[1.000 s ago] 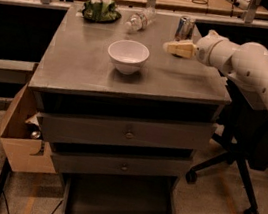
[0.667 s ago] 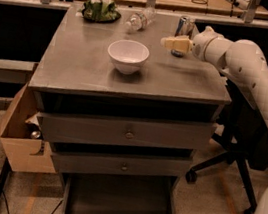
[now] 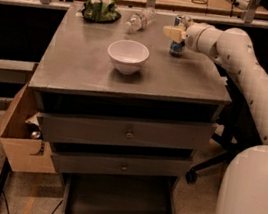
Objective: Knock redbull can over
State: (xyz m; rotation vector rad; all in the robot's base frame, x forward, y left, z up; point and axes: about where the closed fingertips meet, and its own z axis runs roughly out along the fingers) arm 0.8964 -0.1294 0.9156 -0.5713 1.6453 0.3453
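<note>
The redbull can [image 3: 177,47] stands upright near the back right of the grey cabinet top [image 3: 80,65], blue and silver, partly hidden behind my wrist. My gripper [image 3: 173,33] reaches in from the right on the white arm [image 3: 242,60]. Its tan fingers [image 3: 171,32] are at the can's upper part, pointing left, on either side of it.
A white bowl [image 3: 128,56] sits mid-table. A clear plastic water bottle [image 3: 139,21] lies at the back, with a green chip bag [image 3: 99,10] to its left. The bottom drawer [image 3: 122,213] is pulled open. A cardboard box [image 3: 18,136] stands at the left, a chair base [image 3: 211,162] at the right.
My arm has swung back and left; the gripper moved from in front of the can to its upper part. The can still stands upright.
</note>
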